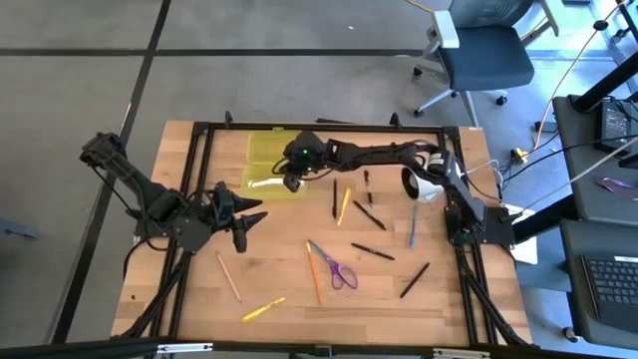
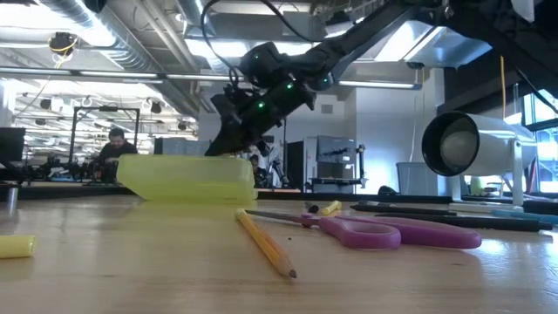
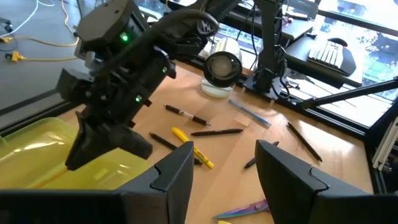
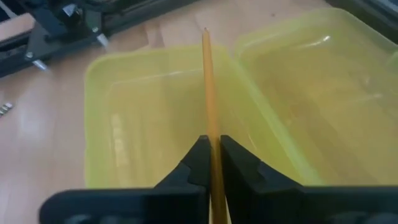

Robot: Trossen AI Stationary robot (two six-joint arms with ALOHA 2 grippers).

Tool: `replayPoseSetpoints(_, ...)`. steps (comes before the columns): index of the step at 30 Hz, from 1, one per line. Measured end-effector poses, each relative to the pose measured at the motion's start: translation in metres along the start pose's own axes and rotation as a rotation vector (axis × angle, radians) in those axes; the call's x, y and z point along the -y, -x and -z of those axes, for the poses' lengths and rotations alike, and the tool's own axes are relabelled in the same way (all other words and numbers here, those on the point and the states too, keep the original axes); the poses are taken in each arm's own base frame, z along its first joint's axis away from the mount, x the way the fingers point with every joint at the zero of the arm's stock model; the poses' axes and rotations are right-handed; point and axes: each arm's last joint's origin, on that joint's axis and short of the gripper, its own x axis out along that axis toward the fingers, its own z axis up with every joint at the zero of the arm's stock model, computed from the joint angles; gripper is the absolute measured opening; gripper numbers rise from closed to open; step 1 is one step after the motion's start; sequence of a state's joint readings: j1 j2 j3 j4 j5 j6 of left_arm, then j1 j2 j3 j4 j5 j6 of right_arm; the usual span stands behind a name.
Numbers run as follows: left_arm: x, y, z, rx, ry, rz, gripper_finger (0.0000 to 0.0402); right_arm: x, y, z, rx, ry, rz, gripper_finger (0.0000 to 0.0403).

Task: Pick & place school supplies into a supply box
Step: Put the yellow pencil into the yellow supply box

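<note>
One yellow pencil [image 4: 208, 93] sits pinched in the right tool [image 4: 211, 163], over the open supply box [image 4: 155, 118] so it can drop inside. The left tool [image 3: 221, 174] waits partly open near the counter [image 1: 199, 299] edge.

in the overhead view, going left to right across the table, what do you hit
left gripper → wood-tan pencil → yellow-green box → right gripper, holding a yellow pencil over the box → purple scissors → blue pen → white cylinder
</note>
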State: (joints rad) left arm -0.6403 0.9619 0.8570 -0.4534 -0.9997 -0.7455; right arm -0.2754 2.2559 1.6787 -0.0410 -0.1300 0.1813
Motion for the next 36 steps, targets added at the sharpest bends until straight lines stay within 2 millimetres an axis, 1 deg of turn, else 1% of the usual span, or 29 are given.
replayPoseSetpoints(6, 0.0, 0.0, 0.0, 0.001, -0.001, -0.002, 0.016, -0.008, -0.001, 0.005, -0.038, 0.014, -0.003, 0.0025)
replayPoseSetpoints(11, 0.0, 0.0, 0.0, 0.001, 0.0, -0.001, 0.0161, -0.004, -0.007, 0.014, -0.077, 0.031, 0.05, 0.0026)
replayPoseSetpoints(16, 0.0, 0.0, 0.0, 0.001, 0.0, -0.001, 0.0164, -0.003, -0.012, 0.017, -0.07, 0.021, 0.054, 0.0036)
replayPoseSetpoints(20, 0.0, 0.0, 0.0, -0.004, 0.0, 0.004, 0.0162, -0.001, -0.018, 0.025, -0.084, 0.004, 0.068, 0.0042)
replayPoseSetpoints(26, 0.0, 0.0, 0.0, -0.012, -0.001, 0.012, 0.016, -0.002, -0.02, 0.026, -0.083, 0.011, 0.06, 0.0044)
replayPoseSetpoints(30, 0.001, 0.0, 0.002, -0.044, -0.006, 0.043, 0.0163, -0.002, -0.02, 0.027, -0.084, 0.01, 0.059, 0.0045)
replayPoseSetpoints(36, 0.001, 0.001, 0.007, -0.159, -0.039, 0.127, 0.0161, -0.002, -0.02, 0.027, -0.086, 0.01, 0.056, 0.0051)
